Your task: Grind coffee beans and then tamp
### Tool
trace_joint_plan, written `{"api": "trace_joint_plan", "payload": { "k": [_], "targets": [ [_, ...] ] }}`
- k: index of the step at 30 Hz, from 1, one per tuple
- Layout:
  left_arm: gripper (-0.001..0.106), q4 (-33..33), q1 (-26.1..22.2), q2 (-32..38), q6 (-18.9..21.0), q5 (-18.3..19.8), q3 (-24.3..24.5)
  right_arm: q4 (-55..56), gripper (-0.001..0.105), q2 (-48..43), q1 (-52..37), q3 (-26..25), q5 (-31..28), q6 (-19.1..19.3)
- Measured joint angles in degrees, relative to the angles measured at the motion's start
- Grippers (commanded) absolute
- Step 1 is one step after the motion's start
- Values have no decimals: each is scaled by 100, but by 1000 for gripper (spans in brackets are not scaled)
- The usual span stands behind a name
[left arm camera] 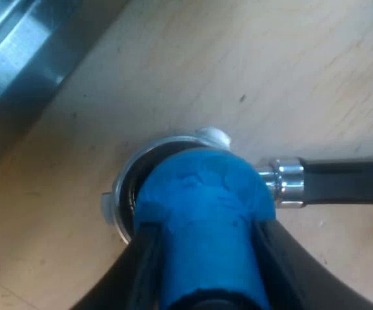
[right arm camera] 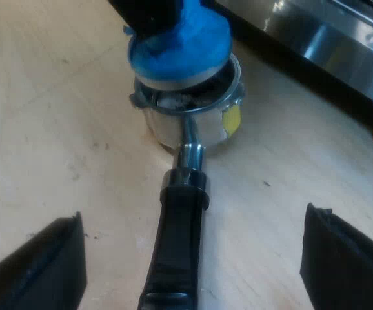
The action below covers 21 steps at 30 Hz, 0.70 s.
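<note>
My left gripper (left arm camera: 206, 258) is pinching the blue tamper (left arm camera: 199, 194) between its two black fingers (left arm camera: 144, 265), one pressed against each side of the body. Just beyond the fingertips, the tamper's base meets the rim of the metal holder (left arm camera: 125, 187), which stands on the wooden table (left arm camera: 238, 64). From my right gripper (right arm camera: 193, 245), the base covers the far part of the basket and leaves the near part of its mouth uncovered. That gripper is spread wide and holds nothing. The holder's dark handle (right arm camera: 177, 245) runs toward it and lies between its fingers (right arm camera: 44, 265) (touching neither). The espresso machine (right arm camera: 328, 39) stands just beyond the holder.
</note>
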<state>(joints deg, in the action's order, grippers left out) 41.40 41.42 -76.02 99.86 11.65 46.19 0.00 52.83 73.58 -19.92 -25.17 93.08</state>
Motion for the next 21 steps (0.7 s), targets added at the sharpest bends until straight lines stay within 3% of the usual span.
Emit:
{"api": "trace_joint_plan", "payload": {
  "k": [11, 21],
  "targets": [
    [0, -185, -83, -367, 0, -29, 14, 0, 71, 0, 0, 0, 0, 0],
    [0, -228, -83, -502, 0, 350, 34, 0, 71, 0, 0, 0, 0, 0]
  ]
}}
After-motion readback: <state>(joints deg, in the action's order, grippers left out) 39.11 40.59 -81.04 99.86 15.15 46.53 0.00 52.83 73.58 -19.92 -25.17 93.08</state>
